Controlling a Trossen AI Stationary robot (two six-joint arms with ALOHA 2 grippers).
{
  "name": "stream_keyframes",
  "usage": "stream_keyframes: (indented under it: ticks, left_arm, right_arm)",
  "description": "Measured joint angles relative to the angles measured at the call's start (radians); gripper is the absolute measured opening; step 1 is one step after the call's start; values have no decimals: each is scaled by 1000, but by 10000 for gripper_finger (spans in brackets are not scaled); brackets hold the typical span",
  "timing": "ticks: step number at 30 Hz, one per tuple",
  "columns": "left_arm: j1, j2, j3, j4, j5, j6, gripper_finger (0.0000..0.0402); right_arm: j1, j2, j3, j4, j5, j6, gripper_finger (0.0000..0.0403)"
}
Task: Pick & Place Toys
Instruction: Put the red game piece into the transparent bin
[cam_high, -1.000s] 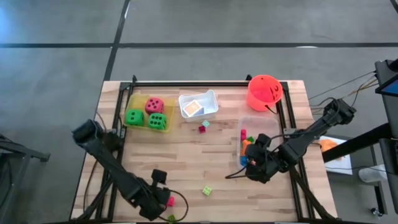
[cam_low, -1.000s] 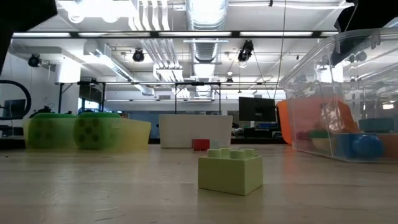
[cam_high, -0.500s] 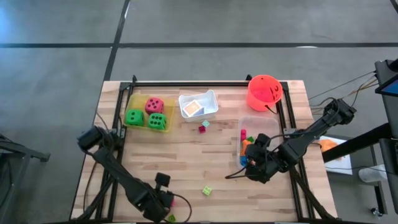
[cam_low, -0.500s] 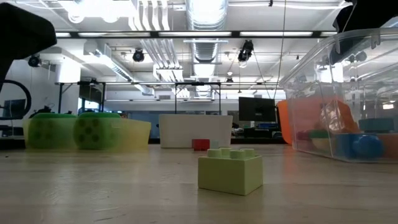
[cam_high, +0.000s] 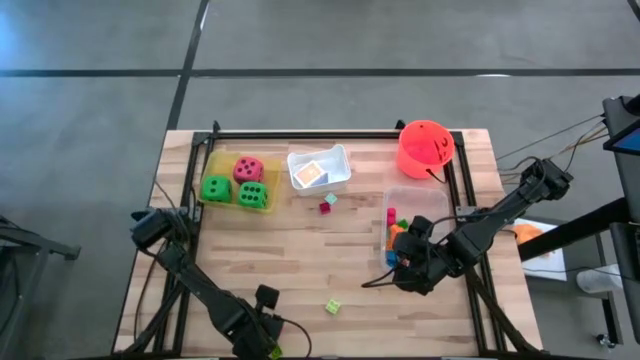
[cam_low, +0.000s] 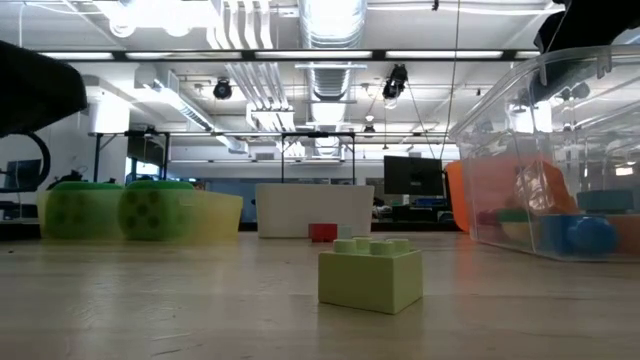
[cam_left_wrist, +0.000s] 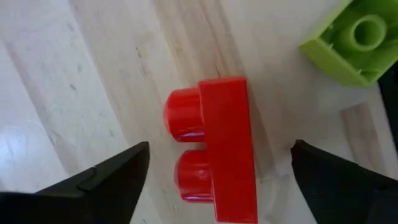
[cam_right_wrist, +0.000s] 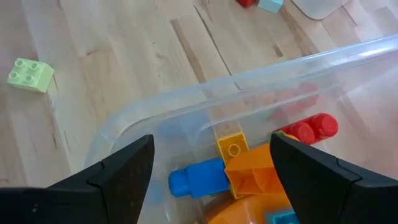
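Left claw (cam_left_wrist: 214, 168) of mine stands wide astride the red brick (cam_left_wrist: 214, 146), which lies on its side on the bare wooden table (cam_left_wrist: 74, 81) at the near edge, untouched. Its glossy hard plastic and rounded studs could squirt out if I close off-centre, nudging the lime brick (cam_left_wrist: 351, 40) just beside. My right claw (cam_right_wrist: 211, 165) waits open over the clear tray (cam_right_wrist: 280, 81).
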Motion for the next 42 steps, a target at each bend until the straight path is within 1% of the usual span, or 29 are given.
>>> stream_keyframes:
  ticks: [2,6,9,14,15,20,24,28,31,35,38,40,42]
  left_arm:
    - [1,10,0,2,10,8,354]
    - [3,19,1,2,25,28,303]
    - [5,19,1,-1,29,49,253]
    - [6,15,1,-13,32,91,154]
    - [7,14,1,-16,32,95,146]
    - [12,4,0,-39,32,99,147]
    - [17,-18,-2,-92,24,88,147]
    - [22,-68,-2,-156,4,66,147]
    - [26,-124,-2,-186,-32,49,147]
    - [34,-235,-2,-190,-119,45,147]
    - [40,-334,-3,-172,-243,41,147]
    - [48,-409,-17,-126,-341,46,147]
    - [62,-482,-45,-60,-406,76,147]
  right_arm:
    - [0,0,0,6,0,-1,315]
    - [0,0,0,16,0,-10,315]
    - [0,0,0,18,0,-11,315]
    - [0,0,-1,20,0,-11,315]
    - [0,0,-1,20,0,-11,315]
    - [0,0,-3,22,0,-11,315]
    - [1,0,-4,24,1,-18,315]
    - [5,0,-4,50,9,-55,315]
    - [9,0,-4,78,26,-102,315]
    - [17,0,-4,132,75,-170,315]
    - [25,0,8,139,148,-196,315]
    - [30,0,24,143,200,-204,315]
    - [32,0,42,142,229,-219,315]
